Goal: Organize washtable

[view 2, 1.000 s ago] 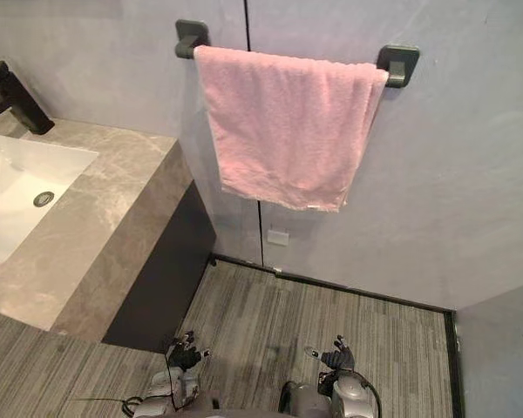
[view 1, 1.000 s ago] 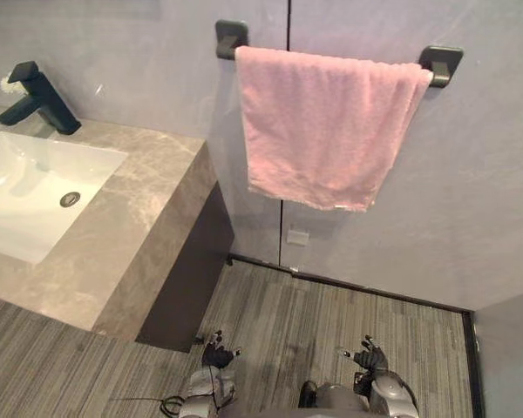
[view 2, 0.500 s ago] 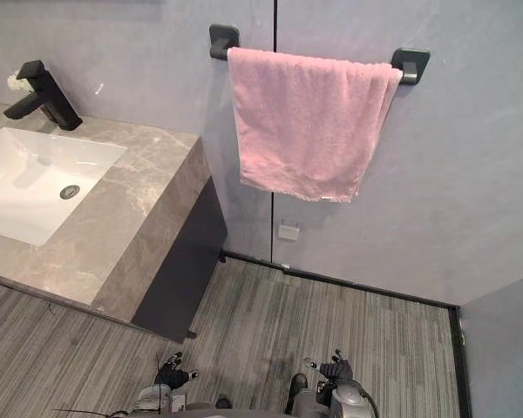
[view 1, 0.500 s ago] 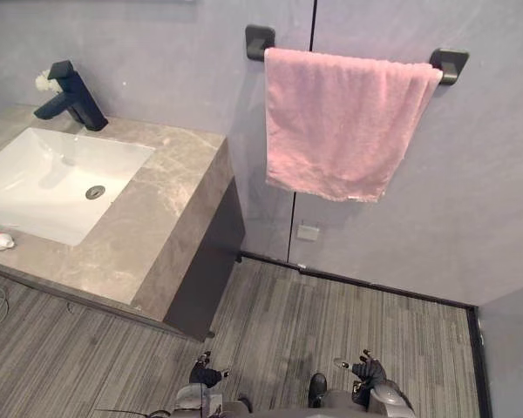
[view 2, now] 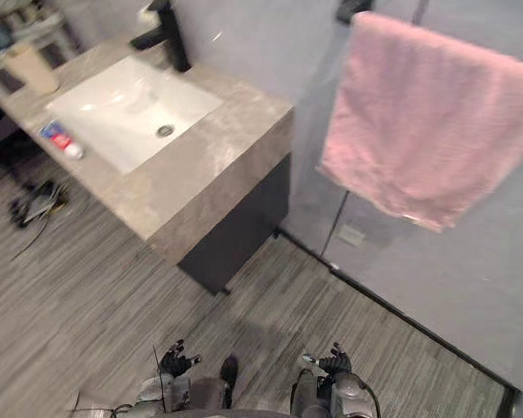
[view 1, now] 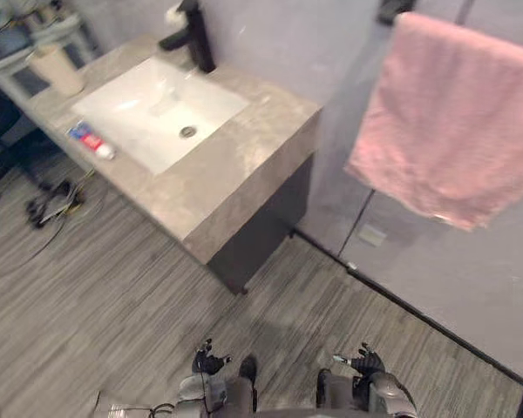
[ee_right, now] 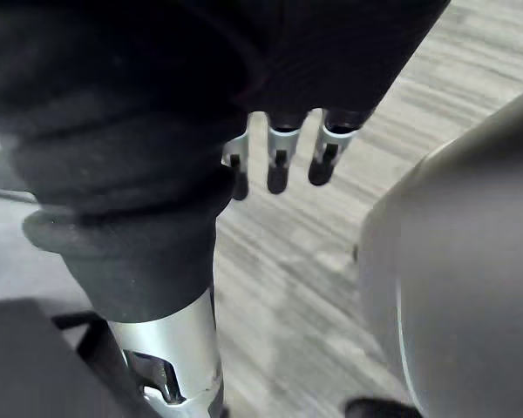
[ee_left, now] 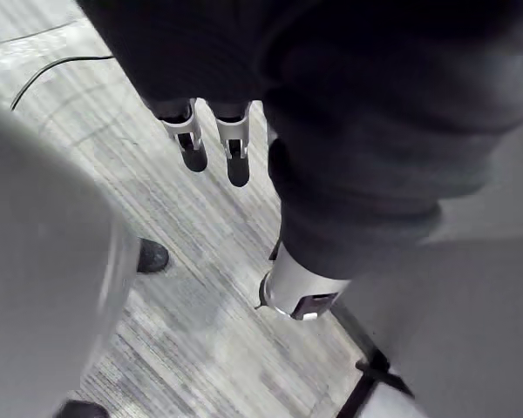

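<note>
- Low by the floor, left hand and right hand are hanging loose, empty.
- Likely best: stepping squarely to the counter, bringing the tube within reach.

One pink towel, one basin, one black tap, one cup, one tube

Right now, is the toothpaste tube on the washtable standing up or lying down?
Lying down: the toothpaste tube rests flat on its side on the stone counter, beside the white sink.

Print on the tube seems illegible.
</note>
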Motion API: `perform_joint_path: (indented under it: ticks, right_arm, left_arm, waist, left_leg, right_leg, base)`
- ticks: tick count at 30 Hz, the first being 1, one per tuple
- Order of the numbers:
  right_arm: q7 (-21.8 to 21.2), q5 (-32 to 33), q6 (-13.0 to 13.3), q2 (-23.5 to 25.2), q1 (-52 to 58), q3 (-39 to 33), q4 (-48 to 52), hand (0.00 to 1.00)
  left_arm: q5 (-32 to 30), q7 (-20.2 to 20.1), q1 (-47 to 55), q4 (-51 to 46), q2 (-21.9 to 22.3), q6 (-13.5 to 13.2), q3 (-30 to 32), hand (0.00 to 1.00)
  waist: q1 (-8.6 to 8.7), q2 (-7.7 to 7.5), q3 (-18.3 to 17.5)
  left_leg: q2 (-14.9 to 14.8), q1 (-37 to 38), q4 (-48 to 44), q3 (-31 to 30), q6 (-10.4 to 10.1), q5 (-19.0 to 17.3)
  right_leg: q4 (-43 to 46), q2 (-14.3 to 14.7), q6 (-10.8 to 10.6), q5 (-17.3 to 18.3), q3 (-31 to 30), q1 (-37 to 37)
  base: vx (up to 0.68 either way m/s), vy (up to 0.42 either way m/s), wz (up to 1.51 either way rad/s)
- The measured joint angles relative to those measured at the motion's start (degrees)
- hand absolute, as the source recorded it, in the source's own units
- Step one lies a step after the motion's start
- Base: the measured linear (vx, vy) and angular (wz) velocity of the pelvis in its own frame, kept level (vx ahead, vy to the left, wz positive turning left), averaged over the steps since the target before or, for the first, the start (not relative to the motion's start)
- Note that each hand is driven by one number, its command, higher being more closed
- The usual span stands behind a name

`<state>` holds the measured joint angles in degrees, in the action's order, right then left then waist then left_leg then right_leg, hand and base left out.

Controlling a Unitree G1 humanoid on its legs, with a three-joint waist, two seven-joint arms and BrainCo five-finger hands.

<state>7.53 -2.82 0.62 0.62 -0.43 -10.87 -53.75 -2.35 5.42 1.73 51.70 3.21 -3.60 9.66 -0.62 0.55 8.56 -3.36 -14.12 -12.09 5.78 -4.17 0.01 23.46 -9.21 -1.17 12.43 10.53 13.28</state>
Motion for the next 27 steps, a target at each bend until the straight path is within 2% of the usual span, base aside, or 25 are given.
perform_joint_path:
  ticks: [1,2,3,4,5,6,7,8,9,11,13,17,19,20,21,22,23,24,25,26,27]
  right_arm:
    - [0.02,-0.03,-0.03,0.13,0.27,0.06,1.48,0.0]
    - [-0.02,-0.04,-0.04,0.19,0.41,0.07,1.93,0.0]
    - [-0.02,-0.05,-0.06,0.2,0.92,0.03,3.21,0.0]
    - [-0.02,-0.06,-0.01,0.13,1.06,-0.09,3.89,0.0]
    - [-0.01,-0.04,-0.05,-0.3,0.77,-0.94,4.47,0.0]
    - [-0.07,-0.04,0.06,0.22,1.22,-1.17,3.78,0.0]
    - [-0.06,-0.04,0.12,-0.03,0.6,-1.98,2.62,0.0]
    - [-0.04,-0.03,0.08,-0.52,0.25,-2.71,2.3,0.0]
    - [-0.01,-0.05,-0.02,-0.95,-0.54,-2.83,1.18,0.0]
    - [-0.07,-0.05,-0.16,-0.55,-0.37,-2.53,-0.13,0.0]
    - [-0.06,-0.14,-0.98,-0.49,-0.42,-1.99,-1.5,0.0]
    - [-0.05,-1.41,-1.03,-0.69,-0.41,-1.04,-1.7,0.0]
    - [-0.07,-2.16,-1.03,-0.72,-0.95,-0.48,-1.7,0.0]
    - [-0.13,-2.29,-1.03,-0.49,-0.83,-0.23,-1.66,0.0]
    - [-0.14,-2.29,-1.03,-0.32,-0.49,-0.23,-1.56,0.0]
    - [-0.16,-2.26,-1.05,-0.14,1.95,-0.55,-0.2,0.0]
    - [-0.23,-1.76,-0.96,-0.29,3.2,-1.29,1.36,0.0]
    - [-0.23,-1.31,-0.7,0.04,4.37,-2.28,3.77,0.0]
    - [-0.3,-1.3,-0.58,0.38,4.79,-2.51,5.06,0.0]
    - [-0.38,-1.23,-0.74,0.34,4.53,-2.61,4.38,0.0]
    - [-0.45,-1.2,-0.7,0.36,4.41,-2.7,4.33,0.0]
  left_arm:
    - [-0.17,-0.14,-0.58,-0.1,0.57,0.09,-0.17,0.0]
    - [-0.34,-0.24,-0.42,-0.05,0.56,0.17,-0.71,0.0]
    - [-0.74,-0.41,-0.46,-0.11,0.54,0.39,-1.55,0.0]
    - [-0.87,-0.42,-0.59,-0.42,0.51,0.51,-2.0,0.0]
    - [-1.35,-0.44,-0.45,-1.34,-0.04,0.42,-3.39,0.0]
    - [-2.31,-0.45,-0.91,-1.07,-1.03,0.38,-5.29,0.0]
    - [-3.04,-0.57,-1.43,-0.2,-1.89,0.51,-6.17,0.0]
    - [-3.45,-0.55,-0.94,1.27,-2.34,0.62,-6.83,0.0]
    - [-4.15,-0.59,-1.27,2.99,-2.93,0.72,-7.31,0.0]
    - [-5.07,-0.61,-0.15,3.95,-4.58,0.95,-7.86,0.0]
    - [-5.07,-0.53,0.73,4.18,-5.5,0.97,-7.79,0.0]
    - [-5.1,-0.53,1.1,5.02,-6.81,0.87,-7.23,0.0]
    - [-5.08,-0.62,1.05,4.62,-6.7,0.64,-6.68,0.0]
    - [-5.1,-0.95,1.06,4.36,-6.9,0.58,-6.28,0.0]
    - [-5.09,-1.3,1.06,4.2,-7.03,0.58,-5.88,0.0]
    - [-5.07,-1.61,1.34,3.29,-6.99,0.65,-4.62,0.0]
    - [-5.05,-1.63,1.4,2.85,-6.71,0.67,-4.23,0.0]
    - [-4.88,-1.62,1.74,2.2,-6.34,0.64,-2.96,0.0]
    - [-4.99,-1.48,1.39,2.2,-5.48,0.87,-1.63,0.0]
    - [-4.99,-1.5,1.39,2.34,-5.29,0.91,-0.97,0.0]
    - [-4.99,-1.52,1.36,2.42,-5.19,0.94,-0.81,0.0]
  waist:
    - [-0.09,0.43,0.6]
    - [0.1,0.47,0.65]
    - [0.49,0.75,0.55]
    - [0.7,1.16,0.73]
    - [1.4,1.14,0.7]
    - [2.85,-1.49,-0.48]
    - [2.86,-1.22,-0.38]
    - [2.79,0.34,-0.21]
    - [2.64,0.19,0.77]
    - [2.53,0.35,0.77]
    - [2.13,0.34,0.79]
    - [1.83,-0.04,1.03]
    - [1.49,-0.91,1.74]
    - [1.46,-1.88,2.41]
    - [1.46,-2.35,2.68]
    - [1.52,-3.31,2.81]
    - [1.97,-3.34,2.89]
    - [2.62,-2.68,3.63]
    - [2.95,-2.26,3.76]
    - [2.67,-3.25,3.62]
    - [2.63,-3.09,3.61]
  left_leg:
    - [-3.64,0.15,-7.75,10.41,2.64,-5.16]
    - [-5.18,0.92,-10.24,14.44,3.11,-6.98]
    - [-7.82,2.04,-13.48,21.04,4.32,-9.18]
    - [-8.33,1.81,-13.54,23.19,4.72,-8.9]
    - [-6.21,1.32,-10.73,23.3,5.75,-7.5]
    - [-1.93,3.0,-3.08,20.65,6.49,-5.95]
    - [-2.85,3.38,-5.1,22.82,6.38,-8.01]
    - [-3.6,6.26,-2.34,21.28,3.47,-8.69]
    - [-1.33,7.76,2.68,20.75,3.83,-5.29]
    - [0.64,9.54,7.86,20.77,4.84,-2.61]
    - [1.25,9.96,8.48,20.8,4.94,-2.34]
    - [2.8,11.76,11.98,20.81,6.21,-0.77]
    - [4.11,12.43,12.33,20.78,6.26,-1.42]
    - [5.35,12.94,12.21,20.02,6.98,-2.01]
    - [5.92,12.82,12.12,19.23,7.32,-2.65]
    - [7.83,13.07,10.18,17.28,8.26,-3.69]
    - [7.57,12.19,6.25,16.01,8.95,-5.71]
    - [6.28,9.78,-0.22,13.97,9.57,-9.01]
    - [7.52,10.6,-0.31,10.5,10.73,-10.36]
    - [7.97,11.6,1.37,9.75,11.21,-10.17]
    - [7.96,11.71,1.82,9.17,11.18,-10.15]
  right_leg:
    - [0.43,-0.16,0.28,0.17,3.49,-1.42]
    - [0.8,-0.37,0.54,0.34,5.2,-2.2]
    - [2.2,-1.02,0.81,0.57,8.51,-3.37]
    - [3.1,-1.18,0.69,0.83,10.15,-4.07]
    - [3.29,-1.41,1.27,2.42,11.18,-3.96]
    - [-1.75,-3.19,-0.64,2.04,11.81,-5.23]
    - [-4.73,-3.35,-1.21,-0.53,15.09,-6.53]
    - [-7.05,-1.87,-1.57,-2.3,16.07,-7.96]
    - [-9.24,-1.8,-1.42,-4.31,15.65,-8.46]
    - [-12.87,-1.33,-2.01,-6.64,13.88,-9.34]
    - [-14.4,-1.35,-2.69,-7.92,12.81,-9.74]
    - [-14.16,-1.93,-2.91,-8.85,12.11,-9.71]
    - [-10.75,-3.5,-3.2,-6.64,11.4,-8.68]
    - [-7.03,-5.7,-4.38,-4.05,11.33,-7.94]
    - [-5.2,-6.92,-4.58,-2.91,11.36,-7.88]
    - [-1.43,-9.19,-4.1,0.85,11.32,-7.88]
    - [0.48,-8.97,-3.89,3.16,10.9,-7.85]
    - [3.57,-7.46,-0.72,8.1,8.38,-7.78]
    - [6.57,-3.77,3.23,11.2,1.29,-6.26]
    - [8.66,-2.07,3.01,11.04,-0.45,-4.25]
    - [9.55,-0.42,2.67,10.84,-1.31,-2.59]
  base:
    - [-0.04,-0.01,1.49]
    - [-0.04,-0.018,1.37]
    - [-0.03,0.024,1.14]
    - [-0.06,0.02,1.55]
    - [-0.08,0.03,1.8]
    - [-0.05,0.016,1.88]
    - [-0.01,0.059,1.42]
    - [0.02,0.109,0.76]
    - [-0.01,0.136,0.36]
    - [-0.03,0.114,0.08]
    - [-0.04,0.069,-0.12]
    - [-0.08,0.073,-0.08]
    - [-0.08,0.086,0.03]
    - [-0.06,0.059,0.21]
    - [-0.08,0.051,0.55]
    - [-0.03,0.031,0.67]
    - [0.05,0.018,0.88]
    - [0.1,0.007,0.98]
    - [0.13,0.002,0.89]
    - [0.11,0.01,0.68]
    - [0.15,0.042,0.39]
